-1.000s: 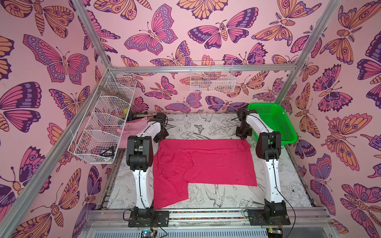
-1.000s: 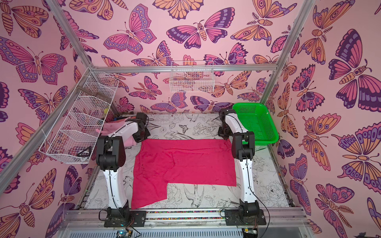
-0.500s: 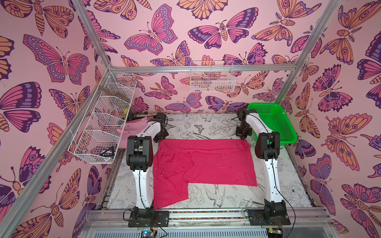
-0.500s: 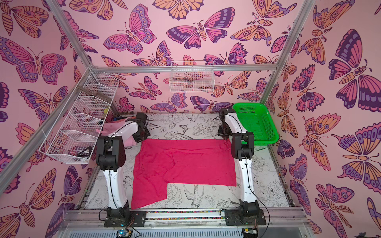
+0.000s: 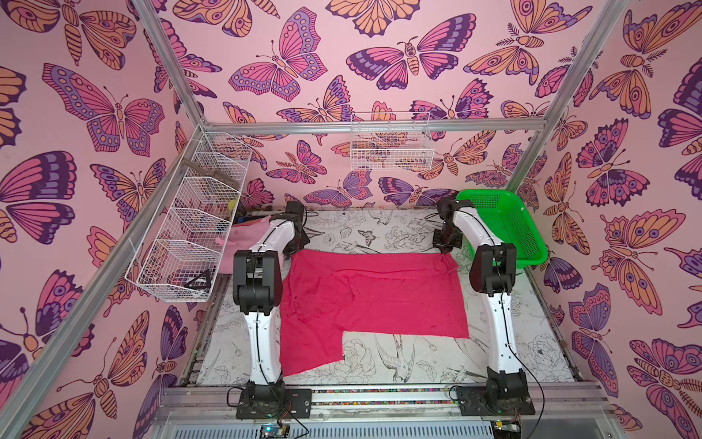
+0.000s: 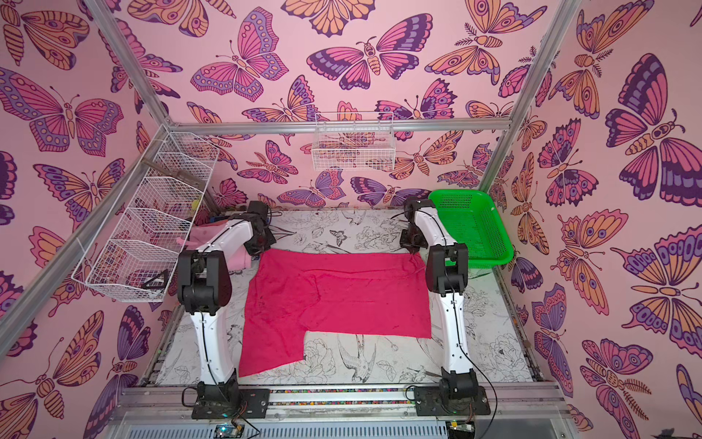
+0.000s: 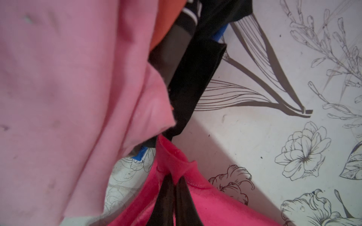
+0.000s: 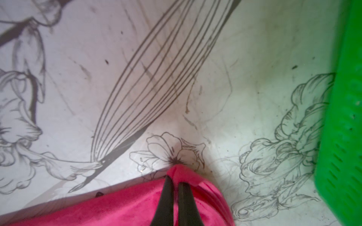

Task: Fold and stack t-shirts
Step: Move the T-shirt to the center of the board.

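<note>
While the red shirt lies spread flat across the tabletop, the left pincer and right pincer each clench one far corner, apparently to pull that edge taut for folding.

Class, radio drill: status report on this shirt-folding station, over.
Both shut: left gripper and right gripper each pinch a far corner of crimson t-shirt. Shirt spread on table. Light pink t-shirt crowds left gripper.
</note>
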Available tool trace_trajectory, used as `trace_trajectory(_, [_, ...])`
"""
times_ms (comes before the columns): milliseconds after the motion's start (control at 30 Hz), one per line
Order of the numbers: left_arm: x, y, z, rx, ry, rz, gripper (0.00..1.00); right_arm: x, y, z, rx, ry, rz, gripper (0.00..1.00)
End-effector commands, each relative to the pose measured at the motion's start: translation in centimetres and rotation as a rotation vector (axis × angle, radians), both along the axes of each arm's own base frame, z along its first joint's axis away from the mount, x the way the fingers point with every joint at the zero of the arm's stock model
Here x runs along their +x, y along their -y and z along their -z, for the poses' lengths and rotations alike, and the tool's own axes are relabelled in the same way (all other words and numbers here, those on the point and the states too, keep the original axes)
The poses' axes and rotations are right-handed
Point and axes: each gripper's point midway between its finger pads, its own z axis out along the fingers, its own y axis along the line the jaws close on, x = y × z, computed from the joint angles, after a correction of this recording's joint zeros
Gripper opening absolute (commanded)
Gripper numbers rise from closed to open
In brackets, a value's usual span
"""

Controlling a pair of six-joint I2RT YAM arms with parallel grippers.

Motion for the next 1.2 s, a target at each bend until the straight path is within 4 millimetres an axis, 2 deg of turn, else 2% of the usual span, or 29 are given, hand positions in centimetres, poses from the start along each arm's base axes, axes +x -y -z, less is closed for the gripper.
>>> trace_trajectory(0, [0.2, -0.7, 0.9, 0.006, -0.024, -0.001, 0.00, 2.1, -0.5, -1.0, 0.021, 0.086, -0.020, 0.00])
trace_trajectory(167, [0.3, -0.8, 1.3, 0.006, -0.030, -0.005, 0.00, 3.3, -0.5, -1.6, 0.014, 0.129, -0.032, 0.00])
trace_trajectory(500, [0.8, -1.3, 1.7, 0.008, -0.031, -0.008, 0.00, 5.1, 0.7, -2.1, -0.002, 0.179, -0.008, 0.00])
trace_trajectory(700, [1.1, -1.5, 2.0, 0.006, -0.031, -0.010, 0.00, 5.2, 1.4, -1.4, -0.009, 0.172, 0.011, 0.00])
trace_trajectory(1033, [1.4, -1.5, 2.4, -0.001, -0.034, -0.004, 0.00, 5.5, 2.2, -2.0, -0.014, 0.191, 0.039, 0.00])
trace_trajectory(1067, [1.5, -1.4, 2.3, -0.005, -0.031, -0.002, 0.01, 5.5, 2.2, -2.0, -0.013, 0.189, 0.039, 0.02])
trace_trajectory(1167, [1.5, -1.4, 2.1, -0.005, -0.027, -0.001, 0.11, 5.4, 2.1, -2.0, -0.011, 0.187, 0.037, 0.18])
